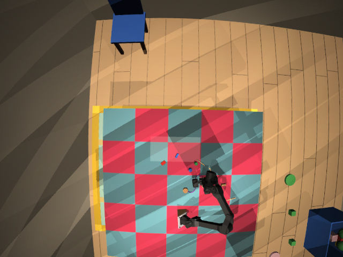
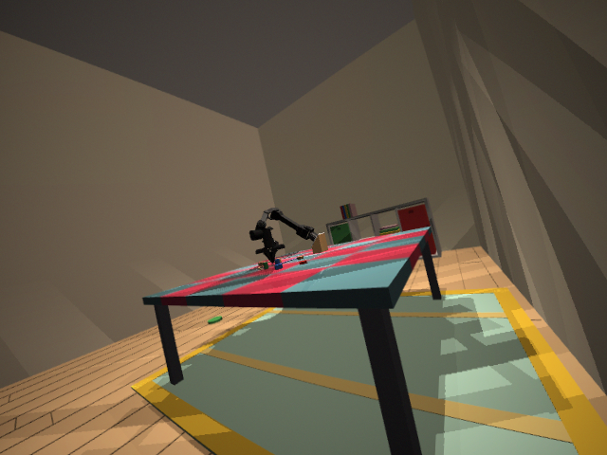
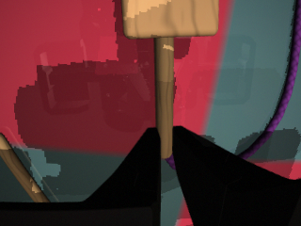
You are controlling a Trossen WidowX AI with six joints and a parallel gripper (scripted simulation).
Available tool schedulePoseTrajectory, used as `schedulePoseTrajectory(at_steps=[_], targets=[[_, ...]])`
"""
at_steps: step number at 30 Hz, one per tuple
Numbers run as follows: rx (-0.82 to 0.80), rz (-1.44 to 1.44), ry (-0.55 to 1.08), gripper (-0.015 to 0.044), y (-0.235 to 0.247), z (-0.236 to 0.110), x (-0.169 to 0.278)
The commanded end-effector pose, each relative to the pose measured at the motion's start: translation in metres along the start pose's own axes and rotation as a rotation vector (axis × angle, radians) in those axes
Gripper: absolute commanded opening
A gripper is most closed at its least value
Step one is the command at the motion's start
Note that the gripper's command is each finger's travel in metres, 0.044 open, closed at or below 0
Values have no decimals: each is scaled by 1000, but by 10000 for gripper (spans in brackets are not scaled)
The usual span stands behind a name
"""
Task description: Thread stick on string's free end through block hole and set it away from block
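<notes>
Currently my fingers hold the stick (image 3: 164, 99) by its string end, so its far part stays free to enter the block (image 3: 170, 19), just ahead; insertion I cannot tell.

top looks down, distant; exterior sits low, farther; wrist close; all share tabletop (image 1: 119, 157) (image 2: 342, 279) (image 3: 259, 56).

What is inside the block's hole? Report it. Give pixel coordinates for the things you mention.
The hole itself is hidden. In the wrist view the stick (image 3: 164, 89) runs from the fingers up to the block (image 3: 171, 19); whether its tip is inside cannot be seen.
</notes>
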State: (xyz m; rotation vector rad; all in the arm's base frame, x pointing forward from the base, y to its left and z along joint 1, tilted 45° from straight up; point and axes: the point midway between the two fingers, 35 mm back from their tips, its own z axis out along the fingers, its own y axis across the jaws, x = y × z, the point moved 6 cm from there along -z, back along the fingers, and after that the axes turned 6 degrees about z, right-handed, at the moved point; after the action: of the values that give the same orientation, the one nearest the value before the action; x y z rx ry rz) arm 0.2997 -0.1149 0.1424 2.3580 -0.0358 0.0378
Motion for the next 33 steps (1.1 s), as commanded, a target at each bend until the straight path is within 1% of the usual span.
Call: schedulePoseTrajectory(at_steps=[1, 23, 27, 28, 31, 33], targets=[[3, 2, 6, 0, 1, -1, -7], [3, 1, 6, 0, 4, -1, -35], [0, -1, -1, 105, 3, 0, -32], [0, -1, -1, 122, 3, 0, -32], [0, -1, -1, 122, 3, 0, -32], [3, -1, -1, 122, 3, -10, -30]])
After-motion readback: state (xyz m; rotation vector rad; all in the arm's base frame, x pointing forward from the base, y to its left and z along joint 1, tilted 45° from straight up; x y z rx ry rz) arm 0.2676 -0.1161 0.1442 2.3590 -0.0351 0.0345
